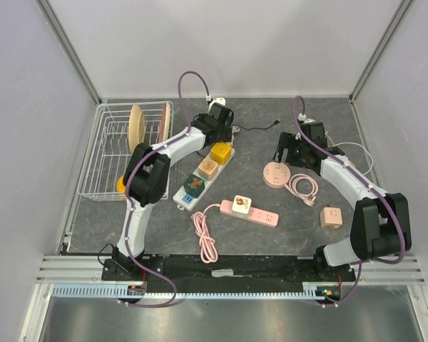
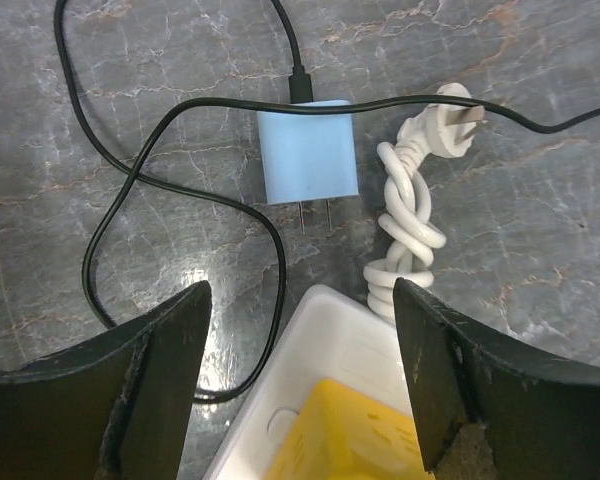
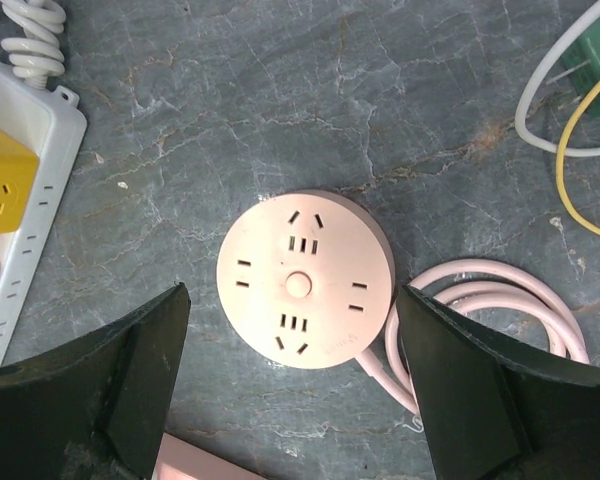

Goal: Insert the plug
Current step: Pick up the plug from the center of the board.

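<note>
While the left end effector (image 2: 300, 290) hangs released, fingers wide apart and gripping nothing, the light blue plug (image 2: 308, 150) lies flat on the worktop (image 2: 540, 250) near its far edge. Its prongs point to the white power strip (image 2: 325, 325), and a black cable (image 2: 100, 190) crosses it. The right end effector (image 3: 292, 290) is also released, above the round pink socket (image 3: 305, 280).

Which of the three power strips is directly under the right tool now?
The round pink one, centred below the right tool's open fingers. The others are long bars: the white strip and the straight pink strip.
</note>
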`<state>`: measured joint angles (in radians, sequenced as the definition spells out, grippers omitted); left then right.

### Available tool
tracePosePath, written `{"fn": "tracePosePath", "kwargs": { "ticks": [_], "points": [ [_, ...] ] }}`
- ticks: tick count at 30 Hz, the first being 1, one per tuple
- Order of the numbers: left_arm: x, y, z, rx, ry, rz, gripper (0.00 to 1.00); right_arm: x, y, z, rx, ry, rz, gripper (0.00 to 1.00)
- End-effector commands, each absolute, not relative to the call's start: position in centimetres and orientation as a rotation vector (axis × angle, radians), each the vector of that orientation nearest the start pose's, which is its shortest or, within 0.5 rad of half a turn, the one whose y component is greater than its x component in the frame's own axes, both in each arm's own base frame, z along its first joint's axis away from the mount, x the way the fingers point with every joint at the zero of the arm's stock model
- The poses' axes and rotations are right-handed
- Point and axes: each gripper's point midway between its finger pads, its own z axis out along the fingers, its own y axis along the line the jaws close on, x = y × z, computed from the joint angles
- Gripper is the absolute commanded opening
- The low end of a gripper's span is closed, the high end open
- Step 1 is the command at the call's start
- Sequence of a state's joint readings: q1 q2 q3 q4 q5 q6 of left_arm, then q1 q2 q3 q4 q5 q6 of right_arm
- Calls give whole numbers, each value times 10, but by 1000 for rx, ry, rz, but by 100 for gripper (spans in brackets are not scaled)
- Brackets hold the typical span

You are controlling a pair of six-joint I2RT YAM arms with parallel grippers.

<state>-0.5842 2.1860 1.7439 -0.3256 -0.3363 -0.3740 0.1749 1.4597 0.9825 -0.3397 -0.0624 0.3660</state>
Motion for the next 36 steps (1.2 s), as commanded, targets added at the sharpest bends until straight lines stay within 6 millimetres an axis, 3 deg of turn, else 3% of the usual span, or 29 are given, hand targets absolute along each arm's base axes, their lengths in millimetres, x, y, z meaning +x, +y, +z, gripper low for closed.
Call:
{"fn": "tracePosePath", "kwargs": {
  "ticks": [1,3,8,14,22,28,36],
  "points": [
    [520,-281,84,-13,2254,-132,80,359,88,110,186,2394,301,92],
    [525,-279,71,-31,2268,-127,79,358,86,110,185,2390,293,92],
    [547,-278,61,-85,2248,-145,76,354,84,112,180,2382,288,92],
    [562,-282,64,-113,2228,-205,74,352,81,112,169,2382,269,92],
    [578,-279,51,-159,2263,-233,72,355,81,109,159,2392,257,93],
    [584,-293,51,-152,2287,-296,71,357,83,109,150,2391,265,93],
    [570,-294,31,-215,2379,-328,66,356,79,110,147,2382,245,93]
  ]
}}
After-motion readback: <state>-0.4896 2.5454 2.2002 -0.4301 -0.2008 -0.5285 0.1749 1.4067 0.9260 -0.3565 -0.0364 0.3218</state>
